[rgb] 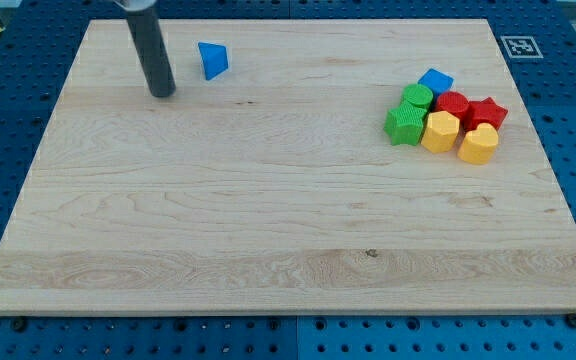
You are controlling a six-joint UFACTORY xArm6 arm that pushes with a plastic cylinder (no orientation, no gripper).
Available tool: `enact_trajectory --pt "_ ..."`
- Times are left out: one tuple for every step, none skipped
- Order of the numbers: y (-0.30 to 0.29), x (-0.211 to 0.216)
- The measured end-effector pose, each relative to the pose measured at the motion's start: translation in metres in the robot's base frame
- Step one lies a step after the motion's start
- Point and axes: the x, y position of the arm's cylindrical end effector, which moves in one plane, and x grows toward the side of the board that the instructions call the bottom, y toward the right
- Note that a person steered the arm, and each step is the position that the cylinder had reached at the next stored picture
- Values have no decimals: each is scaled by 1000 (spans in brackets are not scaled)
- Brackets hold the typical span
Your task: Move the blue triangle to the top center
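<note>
The blue triangle [212, 59] lies on the wooden board [268, 220] near the view's top left. My tip [162, 93] is at the end of the dark rod, a little to the left of and below the blue triangle, apart from it.
A cluster of blocks sits at the view's right: a blue cube [435, 81], a green cylinder [418, 97], a green star [404, 124], a red cylinder [453, 103], a red star [486, 112], a yellow hexagon [440, 131] and a yellow heart [478, 145].
</note>
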Motion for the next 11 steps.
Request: enact_trajectory --pt "26 -25" --pt "71 -28" --pt "98 -32" --pt "95 -46" --pt "84 -65" --pt "99 -65" --pt "115 -65" --pt "115 -65" --pt "115 -65" --pt "128 -65" --pt "120 -67"
